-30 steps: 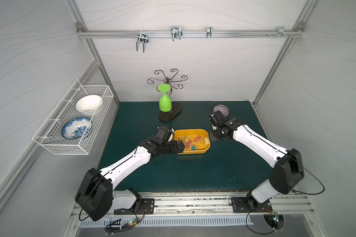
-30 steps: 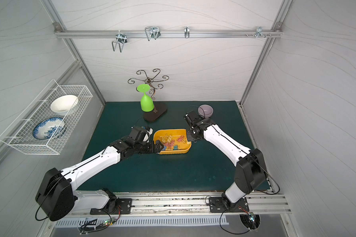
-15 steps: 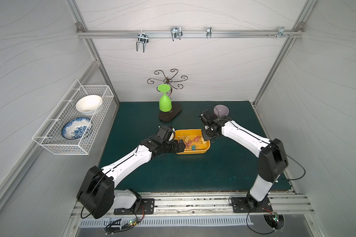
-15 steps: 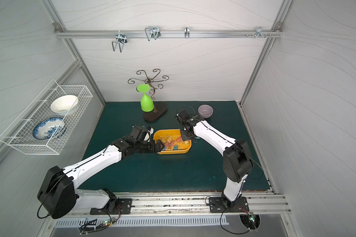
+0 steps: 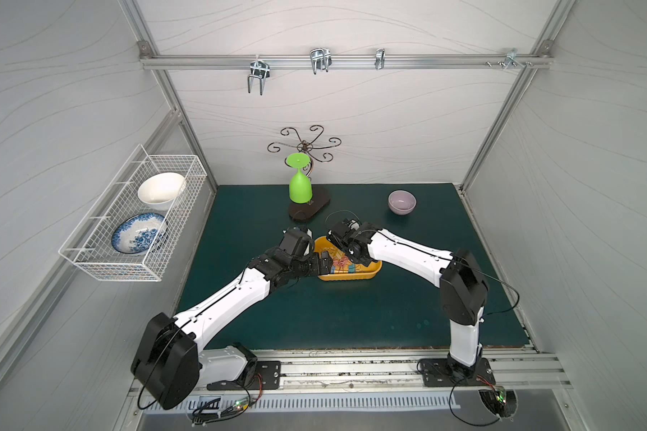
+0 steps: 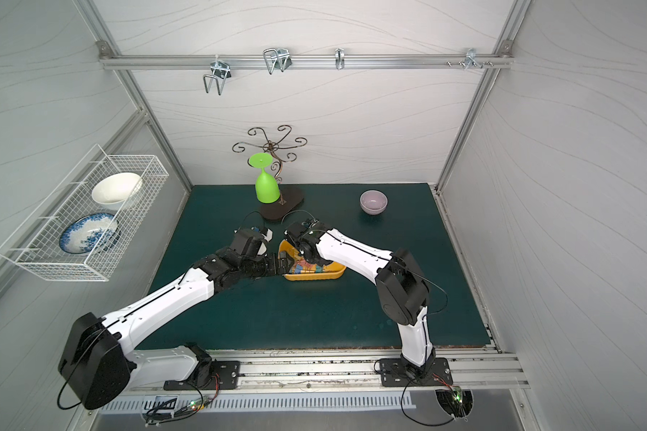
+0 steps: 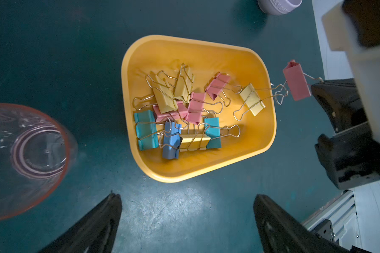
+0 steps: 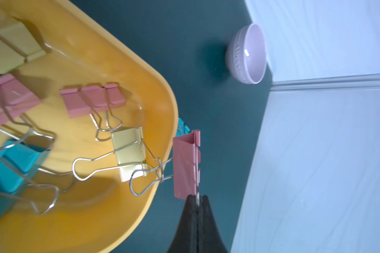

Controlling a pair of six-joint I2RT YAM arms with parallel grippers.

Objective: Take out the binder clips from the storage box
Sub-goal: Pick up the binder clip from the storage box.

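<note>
While your left gripper (image 7: 187, 197) hovers with its jaws spread wide and nothing between them, just beside the left end of the storage box (image 7: 206, 52), a clear glass (image 7: 26, 153) with a red rim stands close by on the tabletop (image 5: 352, 317). You have the box at about the middle of the tabletop, with most of the binder clips (image 7: 180, 116) heaped inside it. Your right gripper (image 8: 197, 198) is pinched tight on one wire handle of a pink clip (image 8: 184, 166), which hangs just outside the rim on the side toward the lilac bowl (image 5: 401, 202). Its free handle reaches back over the rim and crosses a handle of a pale yellow clip (image 8: 130, 151) inside. Farther off, the bowl sits near the far right corner, and a green goblet (image 5: 299, 186) is upside down at a wire stand (image 5: 310, 211) by the far edge.
</note>
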